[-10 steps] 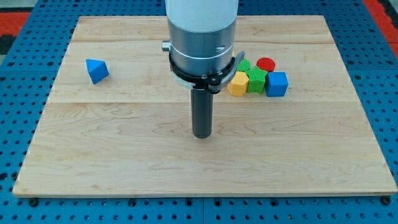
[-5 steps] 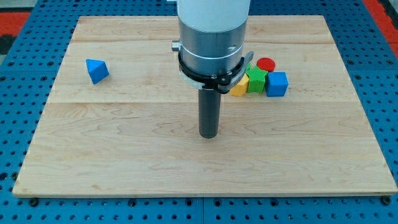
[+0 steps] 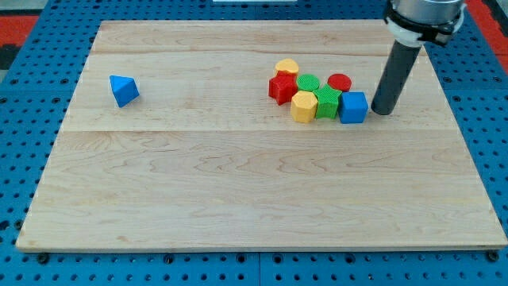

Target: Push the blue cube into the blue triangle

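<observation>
The near half of the wooden board (image 3: 238,206) is seen bare, with nothing standing on it. Further back, on the right, a tight cluster of blocks is found: a yellow block (image 3: 303,106) at its near left, a green block (image 3: 327,102) beside it, and the blue cube (image 3: 353,107) at the cluster's right end, touching the green block. Just right of the blue cube, my tip (image 3: 382,111) is planted on the board, close beside the cube's right face; whether contact is made cannot be told. No gripper is carried on the arm, only the dark rod, so nothing is being held.

Behind the near row, a red block (image 3: 281,88), a green cylinder (image 3: 308,82) and a red cylinder (image 3: 340,82) are packed together, and a yellow block (image 3: 286,68) is set at the far edge of the group. Well apart, at the far left, the blue triangle (image 3: 123,90) is shown alone.

A straight leftward push would, it is judged, drive the cube into the green and yellow blocks and drag the whole group along. The cube is better freed first by being nudged toward the near side, clear of its neighbours, and then pushed left from behind its right face, with the line corrected slightly toward the far side so the triangle is met.
</observation>
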Tool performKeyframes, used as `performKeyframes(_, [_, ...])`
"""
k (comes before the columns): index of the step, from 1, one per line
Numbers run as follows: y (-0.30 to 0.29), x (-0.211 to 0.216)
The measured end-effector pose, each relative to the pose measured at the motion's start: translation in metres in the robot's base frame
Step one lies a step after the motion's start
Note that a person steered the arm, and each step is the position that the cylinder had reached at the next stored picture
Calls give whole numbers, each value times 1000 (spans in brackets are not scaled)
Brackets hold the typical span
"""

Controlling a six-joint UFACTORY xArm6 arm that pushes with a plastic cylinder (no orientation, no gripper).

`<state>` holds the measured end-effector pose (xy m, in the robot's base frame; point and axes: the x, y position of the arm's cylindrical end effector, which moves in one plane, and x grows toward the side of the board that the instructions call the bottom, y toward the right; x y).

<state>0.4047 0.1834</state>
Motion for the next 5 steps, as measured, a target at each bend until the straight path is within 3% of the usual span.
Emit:
performKeyframes(2, [-66,12])
performKeyframes(3, [-92,34])
performKeyframes(4, [-100,86])
performKeyframes(5, [-142,84])
